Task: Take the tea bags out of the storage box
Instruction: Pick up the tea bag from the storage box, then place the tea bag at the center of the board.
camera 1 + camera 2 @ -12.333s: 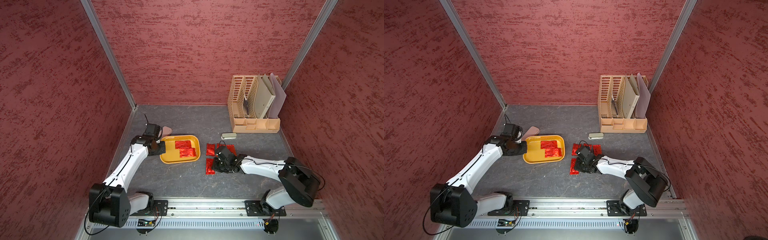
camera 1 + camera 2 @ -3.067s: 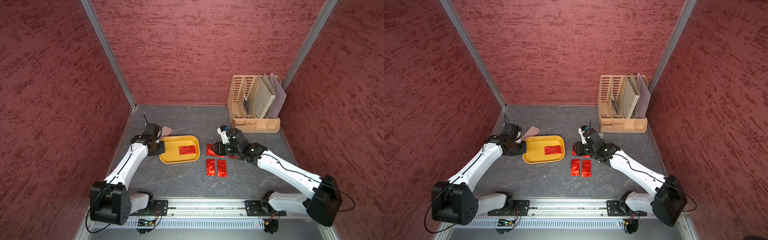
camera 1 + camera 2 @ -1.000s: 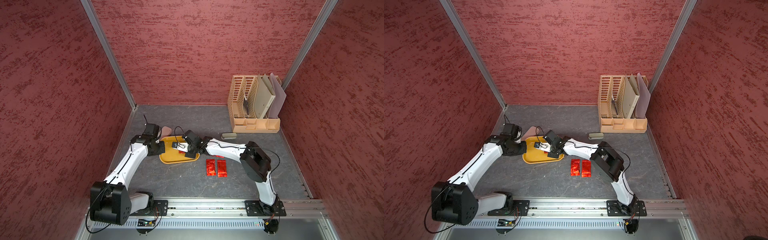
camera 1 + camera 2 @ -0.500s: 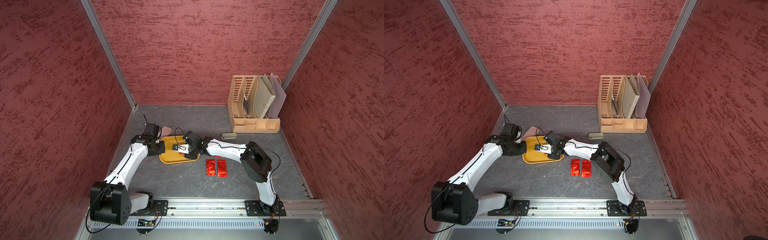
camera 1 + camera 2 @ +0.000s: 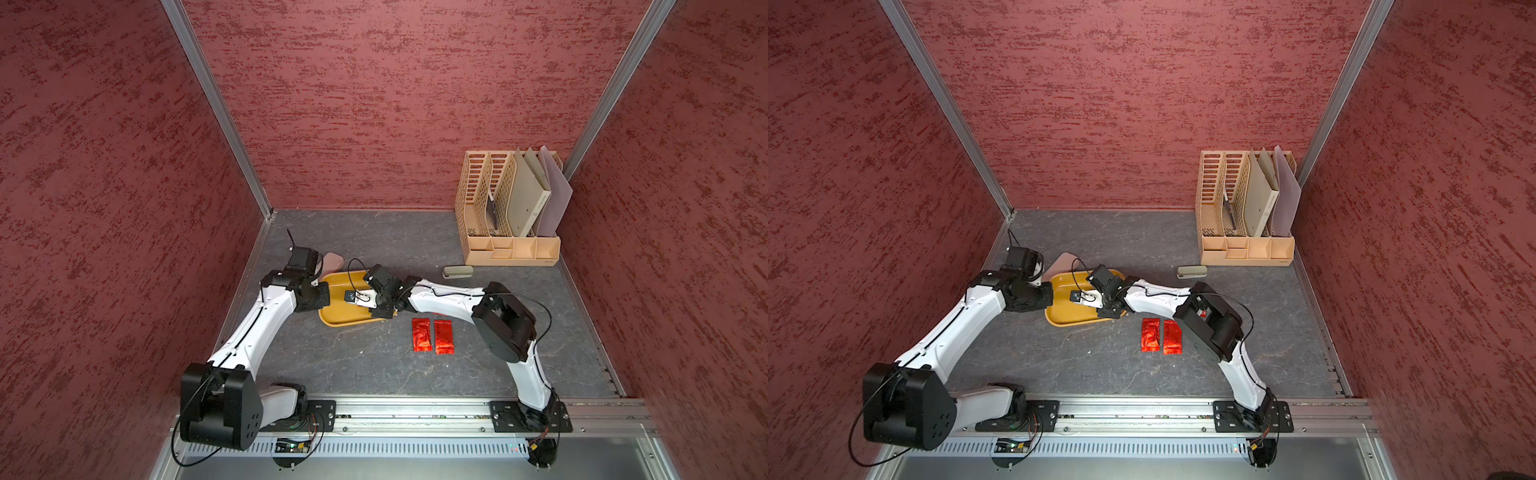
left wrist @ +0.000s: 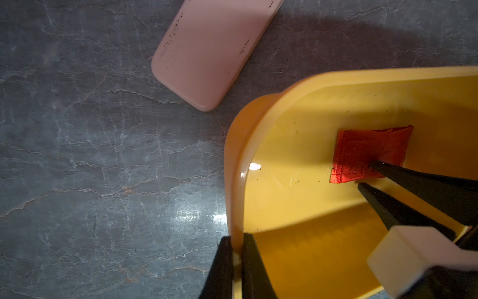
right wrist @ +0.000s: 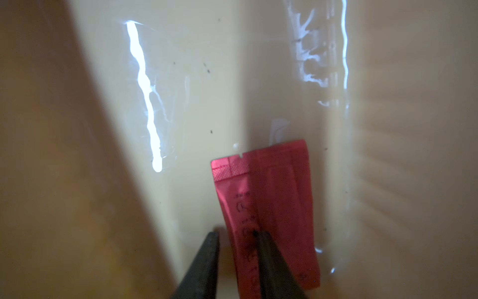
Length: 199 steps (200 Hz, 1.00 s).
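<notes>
The mustard-yellow storage box (image 5: 345, 322) (image 5: 1067, 318) lies left of centre. My left gripper (image 6: 236, 246) (image 5: 322, 293) is shut on its rim (image 6: 234, 181) at the left end. One red foil tea bag (image 6: 367, 150) (image 7: 279, 186) lies flat on the box floor. My right gripper (image 7: 236, 234) (image 6: 366, 174) reaches into the box, its jaws a little apart. One fingertip (image 7: 258, 234) rests on the tea bag and the other stands beside its edge. In both top views the gripper hides this bag. Two tea bags (image 5: 421, 335) (image 5: 444, 336) lie side by side on the table.
A pink flat case (image 6: 207, 51) (image 5: 332, 261) lies just behind the box's left corner. A beige file organiser (image 5: 507, 216) stands at the back right, with a grey stapler (image 5: 457, 272) in front of it. Red walls close in three sides.
The right arm has swung from the tea bags on the table into the storage box; over the last second it has barely shifted. The left gripper keeps its hold on the rim.
</notes>
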Tool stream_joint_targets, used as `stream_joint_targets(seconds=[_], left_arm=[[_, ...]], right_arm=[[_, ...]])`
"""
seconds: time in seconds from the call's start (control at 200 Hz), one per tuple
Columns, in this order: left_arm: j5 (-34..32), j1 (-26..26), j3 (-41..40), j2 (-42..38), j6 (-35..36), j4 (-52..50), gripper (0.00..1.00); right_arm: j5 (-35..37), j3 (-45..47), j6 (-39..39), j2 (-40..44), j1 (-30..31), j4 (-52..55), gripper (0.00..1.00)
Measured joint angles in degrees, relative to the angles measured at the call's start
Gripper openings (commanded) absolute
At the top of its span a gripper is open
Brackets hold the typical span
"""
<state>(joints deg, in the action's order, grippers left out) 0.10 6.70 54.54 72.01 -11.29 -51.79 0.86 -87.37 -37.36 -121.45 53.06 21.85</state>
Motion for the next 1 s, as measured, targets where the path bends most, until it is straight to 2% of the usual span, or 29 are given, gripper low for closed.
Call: stream_joint_targets(seconds=[0.055, 0.175, 0.566, 0.766, 0.997], left_arm=[[0.0, 0.0, 0.0, 0.0, 0.0, 0.0, 0.0], [0.0, 0.0, 0.0, 0.0, 0.0, 0.0, 0.0], [0.0, 0.0, 0.0, 0.0, 0.0, 0.0, 0.0], [0.0, -0.1, 0.0, 0.0, 0.0, 0.0, 0.0], [0.0, -0.1, 0.0, 0.1, 0.0, 0.0, 0.0]], right_arm=[[0.3, -0.1, 0.6, 0.0, 0.0, -0.3, 0.08], [0.8, -0.2, 2.0, 0.2, 0.0, -0.9, 0.0], [0.2, -0.2, 7.5, 5.0, 0.0, -0.2, 0.0], [-1.7, -2.4, 18.3, 9.9, 0.0, 4.7, 0.0], [1.6, -4.7, 37.7, 19.6, 0.0, 17.8, 0.0]])
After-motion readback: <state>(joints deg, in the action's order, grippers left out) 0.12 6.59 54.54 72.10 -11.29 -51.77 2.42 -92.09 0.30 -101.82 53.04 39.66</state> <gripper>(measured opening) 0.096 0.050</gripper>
